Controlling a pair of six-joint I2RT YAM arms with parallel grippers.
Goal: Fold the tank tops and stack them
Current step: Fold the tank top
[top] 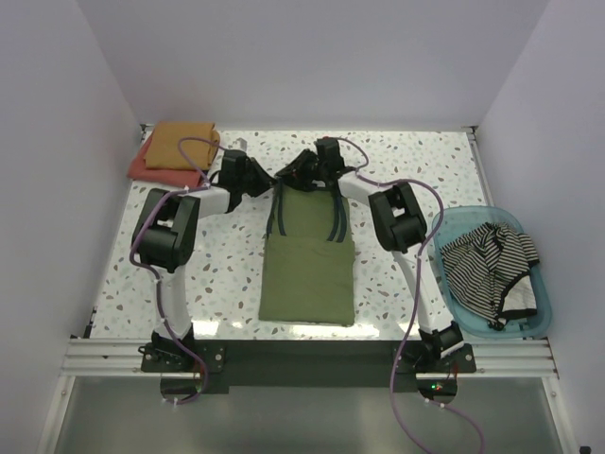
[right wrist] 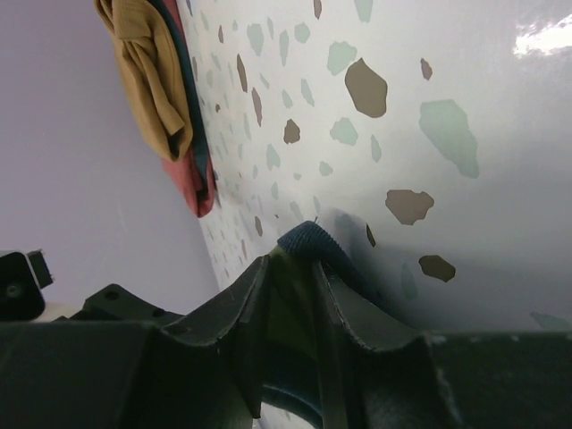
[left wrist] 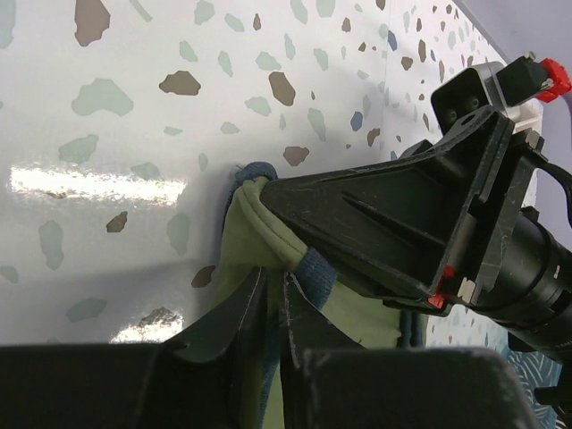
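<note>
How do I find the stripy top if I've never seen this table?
Find the speckled table, then the blue basket at its right edge. The top crumpled inside it is the only black-and-white striped one, and the only one off the tabletop.

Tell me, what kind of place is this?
Probably a robotics lab test booth: plain white walls box in a speckled table, two robot arms are bolted to a metal rail at its near edge, and an olive tank top lies between them.
</note>
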